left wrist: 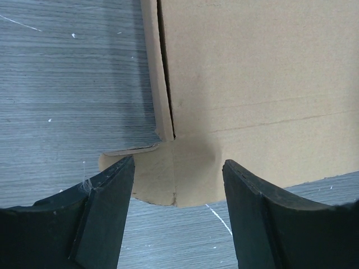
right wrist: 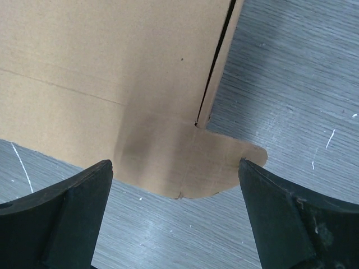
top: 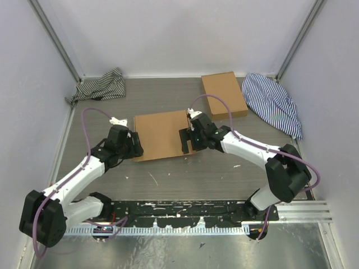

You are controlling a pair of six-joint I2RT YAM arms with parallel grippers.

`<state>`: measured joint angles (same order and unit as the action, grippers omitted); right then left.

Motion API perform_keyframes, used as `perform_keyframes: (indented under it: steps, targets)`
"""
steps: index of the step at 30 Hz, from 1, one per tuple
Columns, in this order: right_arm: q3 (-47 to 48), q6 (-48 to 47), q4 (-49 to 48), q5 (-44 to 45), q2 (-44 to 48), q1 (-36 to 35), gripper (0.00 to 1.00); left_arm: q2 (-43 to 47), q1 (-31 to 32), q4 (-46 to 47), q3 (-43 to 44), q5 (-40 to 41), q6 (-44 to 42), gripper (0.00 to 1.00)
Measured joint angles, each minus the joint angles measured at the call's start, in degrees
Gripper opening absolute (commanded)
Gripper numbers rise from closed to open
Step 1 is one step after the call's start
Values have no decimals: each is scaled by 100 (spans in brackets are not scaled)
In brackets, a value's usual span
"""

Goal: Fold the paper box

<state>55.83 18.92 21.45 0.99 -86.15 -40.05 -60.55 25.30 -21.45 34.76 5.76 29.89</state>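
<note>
The paper box (top: 162, 134) stands on the grey table with its brown cardboard lid over the raised side walls. My left gripper (top: 134, 147) hovers open over its near left corner. In the left wrist view a rounded tab (left wrist: 160, 179) sticks out beside a slit, and the left gripper (left wrist: 179, 162) straddles that tab with nothing between the fingers. My right gripper (top: 187, 143) stands wide open over the near right corner. The right wrist view shows the box (right wrist: 101, 73) and its rounded corner tab (right wrist: 224, 162) lying between the fingers of the right gripper (right wrist: 175, 164), untouched.
A smaller brown cardboard box (top: 223, 94) lies at the back right. A grey striped cloth (top: 101, 87) is bunched at the back left and a blue striped cloth (top: 275, 103) at the far right. White walls close in three sides.
</note>
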Motion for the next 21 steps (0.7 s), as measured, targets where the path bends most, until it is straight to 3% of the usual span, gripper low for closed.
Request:
perform_keyframes:
  steps: [21]
  targets:
    - [20, -81, -192, -597, -363, -61, 97, -256, 225, -44, 94, -205, -111, 70]
